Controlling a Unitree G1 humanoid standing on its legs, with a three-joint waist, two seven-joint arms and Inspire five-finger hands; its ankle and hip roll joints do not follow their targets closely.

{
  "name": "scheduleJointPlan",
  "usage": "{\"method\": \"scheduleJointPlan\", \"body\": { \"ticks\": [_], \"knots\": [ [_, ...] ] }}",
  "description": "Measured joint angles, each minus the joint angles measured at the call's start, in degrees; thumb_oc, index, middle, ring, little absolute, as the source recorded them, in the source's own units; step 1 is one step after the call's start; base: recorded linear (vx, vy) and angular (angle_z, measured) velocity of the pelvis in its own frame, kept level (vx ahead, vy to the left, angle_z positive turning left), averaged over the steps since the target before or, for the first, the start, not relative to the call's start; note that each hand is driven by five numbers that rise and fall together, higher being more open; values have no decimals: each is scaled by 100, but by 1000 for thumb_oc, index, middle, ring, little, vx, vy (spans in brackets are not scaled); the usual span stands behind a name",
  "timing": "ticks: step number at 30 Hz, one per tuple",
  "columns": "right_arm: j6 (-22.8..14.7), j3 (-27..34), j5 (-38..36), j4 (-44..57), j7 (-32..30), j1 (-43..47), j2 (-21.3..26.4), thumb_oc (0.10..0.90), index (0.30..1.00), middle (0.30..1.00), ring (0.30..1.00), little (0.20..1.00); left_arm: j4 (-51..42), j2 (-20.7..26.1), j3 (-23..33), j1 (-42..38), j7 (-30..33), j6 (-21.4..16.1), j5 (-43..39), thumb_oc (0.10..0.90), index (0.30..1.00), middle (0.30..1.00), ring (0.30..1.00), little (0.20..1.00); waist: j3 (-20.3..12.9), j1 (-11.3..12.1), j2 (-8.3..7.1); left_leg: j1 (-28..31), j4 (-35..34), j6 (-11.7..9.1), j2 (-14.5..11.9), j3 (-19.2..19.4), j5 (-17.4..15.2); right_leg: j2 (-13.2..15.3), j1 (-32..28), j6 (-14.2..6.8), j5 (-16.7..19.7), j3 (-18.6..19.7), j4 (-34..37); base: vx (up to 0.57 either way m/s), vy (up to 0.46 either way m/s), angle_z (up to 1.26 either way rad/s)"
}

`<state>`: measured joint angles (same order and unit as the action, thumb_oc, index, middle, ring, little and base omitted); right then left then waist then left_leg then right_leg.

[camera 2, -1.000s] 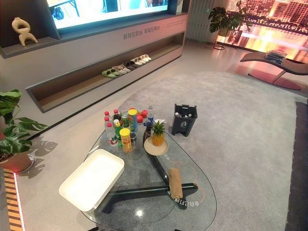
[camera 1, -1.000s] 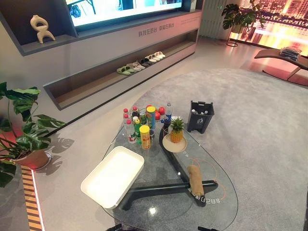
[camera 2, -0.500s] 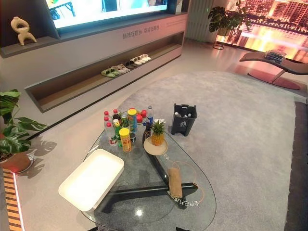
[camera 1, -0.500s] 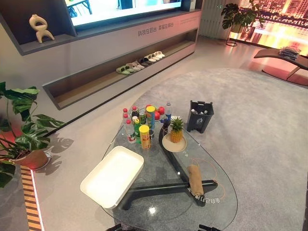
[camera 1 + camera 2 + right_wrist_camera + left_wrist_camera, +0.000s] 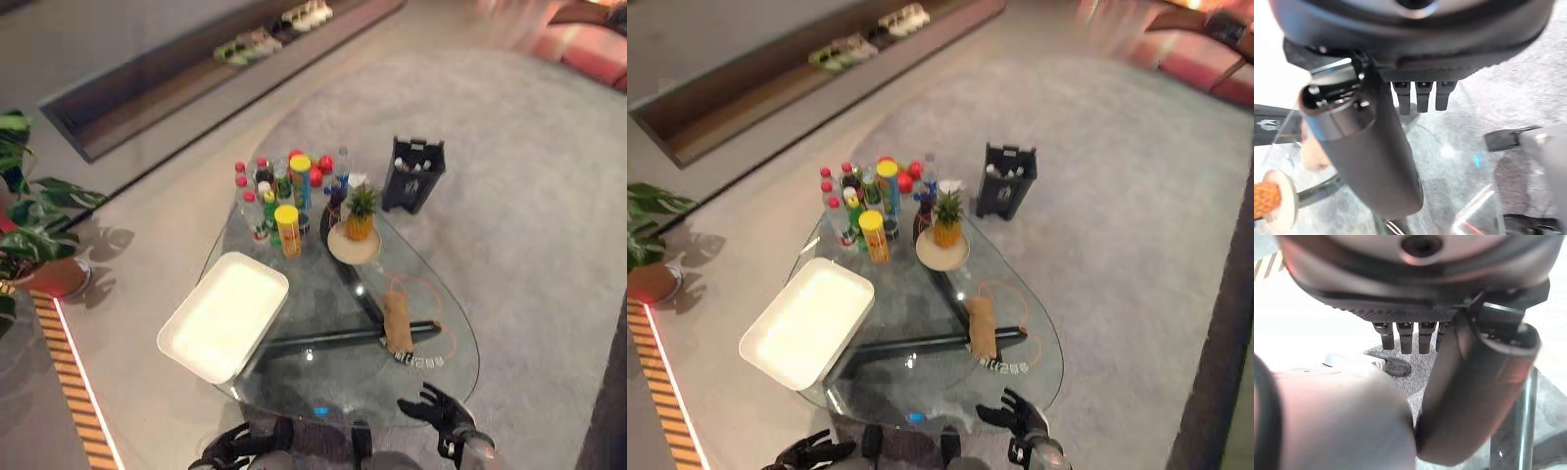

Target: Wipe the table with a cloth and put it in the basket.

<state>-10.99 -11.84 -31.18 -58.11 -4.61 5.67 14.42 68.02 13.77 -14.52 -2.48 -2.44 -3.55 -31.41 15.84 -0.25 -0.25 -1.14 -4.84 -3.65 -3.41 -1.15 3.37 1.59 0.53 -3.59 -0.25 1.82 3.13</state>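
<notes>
Hands, left hand [image 5: 233, 447] and right hand [image 5: 438, 411], hang with fingers spread, cloth [image 5: 397, 320] lying on table [image 5: 294, 377]

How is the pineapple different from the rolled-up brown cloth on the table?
The pineapple stands upright, while the cloth lies flat in a roll. The pineapple is yellow-orange with green leaves on top; the cloth is plain tan. The pineapple sits on a round plate, while the cloth rests straight on the glass table. The cloth lies nearer the right hand. Both are on the same table, untouched.
</notes>
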Motion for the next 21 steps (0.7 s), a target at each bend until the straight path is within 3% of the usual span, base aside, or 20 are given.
{"method": "scheduleJointPlan", "body": {
  "ticks": [3, 8, 14, 21],
  "knots": [
    [70, -175, 12, 979, -631, 3, 26, 800, 900, 900, 900, 900, -336, 8, -54, -41, 184, -42, -169, 800, 900, 900, 900, 900, 238, -16, 38, -231, 17, -10, 9, -6, 55, -9, 188, -15, 63, 0, -1, -72, -11, 0],
    [124, -337, 239, 1868, -1390, 255, 100, 800, 900, 900, 900, 900, -620, -16, -84, -294, 259, -141, -344, 800, 900, 900, 900, 900, 669, -14, -23, -554, 230, -10, 43, -9, 54, 3, 512, -18, 69, -33, -211, -12, 4, 1],
    [162, -403, 705, 2369, -2147, 495, 341, 800, 900, 900, 900, 900, -732, -9, -287, -627, 314, -312, -401, 800, 900, 900, 900, 900, 1167, -63, 13, -1038, 568, -10, 127, -10, 54, 76, 1021, -39, 53, -138, -601, -41, 31, 1],
    [151, -397, 1136, 2653, -3085, 665, 418, 800, 900, 900, 900, 900, -724, -3, -290, -675, 314, -447, -614, 800, 900, 900, 900, 900, 1393, -182, 166, -1618, 902, 14, 210, 6, 73, 146, 1738, -109, -49, -133, -1207, -22, 44, -1]
  ]
}}
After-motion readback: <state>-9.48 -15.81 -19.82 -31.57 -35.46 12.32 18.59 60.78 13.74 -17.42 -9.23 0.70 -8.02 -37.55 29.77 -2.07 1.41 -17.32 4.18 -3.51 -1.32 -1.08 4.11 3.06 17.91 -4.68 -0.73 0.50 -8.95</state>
